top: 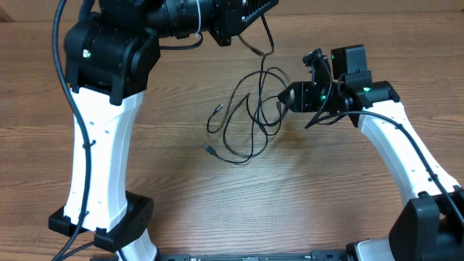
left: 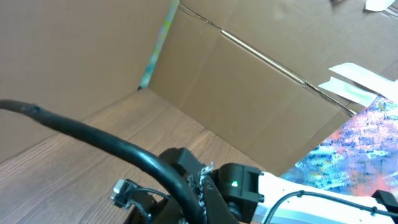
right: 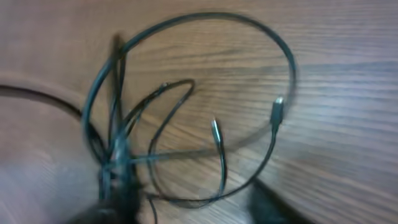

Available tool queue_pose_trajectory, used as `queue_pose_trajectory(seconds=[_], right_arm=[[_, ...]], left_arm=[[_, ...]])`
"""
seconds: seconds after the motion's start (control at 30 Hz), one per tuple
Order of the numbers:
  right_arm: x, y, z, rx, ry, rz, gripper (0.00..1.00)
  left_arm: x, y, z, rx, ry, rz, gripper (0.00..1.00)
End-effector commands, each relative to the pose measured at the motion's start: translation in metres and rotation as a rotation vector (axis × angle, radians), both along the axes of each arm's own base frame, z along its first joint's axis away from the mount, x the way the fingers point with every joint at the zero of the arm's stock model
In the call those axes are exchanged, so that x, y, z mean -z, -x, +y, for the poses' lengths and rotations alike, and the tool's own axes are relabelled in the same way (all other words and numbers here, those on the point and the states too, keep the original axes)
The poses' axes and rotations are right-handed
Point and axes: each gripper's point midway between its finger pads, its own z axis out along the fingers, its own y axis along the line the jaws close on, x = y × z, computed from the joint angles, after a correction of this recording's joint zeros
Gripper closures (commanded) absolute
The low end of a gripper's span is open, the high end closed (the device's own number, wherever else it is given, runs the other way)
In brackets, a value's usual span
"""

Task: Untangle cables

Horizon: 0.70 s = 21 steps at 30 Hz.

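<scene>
The cables [top: 250, 119] lie as a loose tangle of thin black loops at the table's middle, with plug ends at the left [top: 216, 110] and lower left [top: 209, 150]. One strand rises from the tangle to my left gripper [top: 250, 18], which is held high at the top centre and looks shut on it. My right gripper [top: 284, 98] is at the tangle's right edge. In the blurred right wrist view its fingers [right: 186, 205] stand apart, with the cable loops [right: 115, 149] and a plug [right: 277, 109] in front. In the left wrist view a black cord [left: 93, 134] crosses close to the lens, beside my right gripper.
The wooden table [top: 326, 203] spreads around the tangle. The left arm's white column [top: 101, 167] stands at the left and the right arm [top: 406, 152] reaches in from the right. A cardboard wall [left: 249, 81] stands behind the table.
</scene>
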Motion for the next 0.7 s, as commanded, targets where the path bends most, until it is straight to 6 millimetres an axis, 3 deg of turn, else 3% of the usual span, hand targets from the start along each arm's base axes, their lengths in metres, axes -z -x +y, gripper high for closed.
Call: queue_pose_trajectory(seconds=[0.0,0.13,0.17,0.2,0.3,0.5,0.67], right_arm=[[0.005,-0.004,-0.006,0.022,0.043,-0.003,0.96],[0.021,-0.011,-0.05,0.226,0.242,0.026,0.96],[0.025,-0.012,-0.067,0.315,0.311,0.039,0.96],[0.029,-0.01,-0.1,0.487,0.433,0.059,0.96],[0.028,-0.001,-0.138,0.681,0.574,0.072,0.96],[0.024,0.005,-0.159,0.77,0.642,0.072,0.96],[0.023,0.005,-0.162,0.804,0.623,0.074,0.96]], left_arm=[[-0.016,0.005,0.017,-0.045,0.013,-0.036,0.96],[-0.007,-0.014,0.042,-0.146,-0.017,-0.015,0.96],[-0.001,-0.023,0.053,-0.2,-0.041,-0.004,0.96],[0.013,-0.037,0.076,-0.303,-0.097,0.017,0.96],[0.037,-0.056,0.118,-0.485,-0.185,0.087,0.96],[0.062,-0.077,0.198,-0.783,-0.293,0.166,0.96],[0.065,-0.08,0.229,-0.864,-0.303,0.188,0.96]])
